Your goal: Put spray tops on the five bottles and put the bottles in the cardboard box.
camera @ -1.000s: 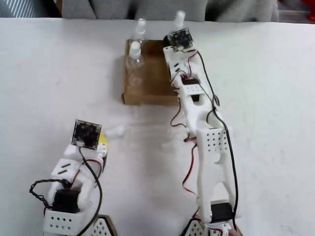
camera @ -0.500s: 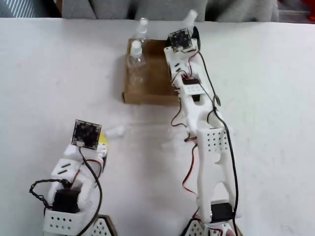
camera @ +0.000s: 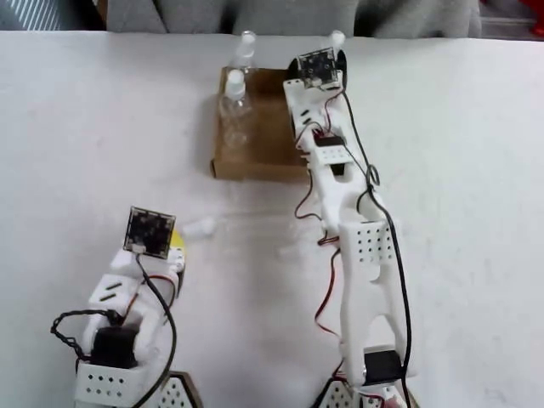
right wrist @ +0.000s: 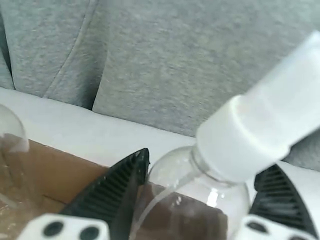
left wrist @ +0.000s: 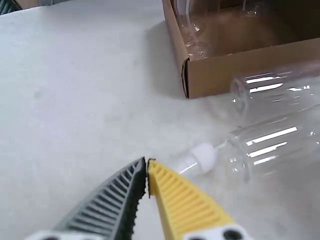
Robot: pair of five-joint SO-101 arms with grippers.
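The cardboard box (camera: 272, 161) lies at the table's far middle, and two clear bottles with spray tops (camera: 234, 93) (camera: 246, 44) stand along its left side. My right gripper (camera: 333, 58) is over the box's far right corner, open around a clear bottle (right wrist: 200, 192) with a white spray top (right wrist: 260, 130). That top (camera: 337, 38) shows just past the gripper. My left gripper (left wrist: 147, 169) sits shut and empty near the front left. Just ahead of it lies a capped bottle (left wrist: 270, 142), its white top (left wrist: 200, 156) close to the fingertips. Another clear bottle (left wrist: 275, 87) lies against the box wall (left wrist: 220, 75).
A grey fabric backdrop (right wrist: 165, 60) hangs behind the table's far edge. Red and black cables (camera: 327, 280) run along the right arm. Bare white tabletop spreads to the left (camera: 93, 127) and to the right (camera: 467, 170) of the box.
The bottle in my right gripper has shifted to the right and sunk a little over the box's far right corner. The left arm has stayed still.
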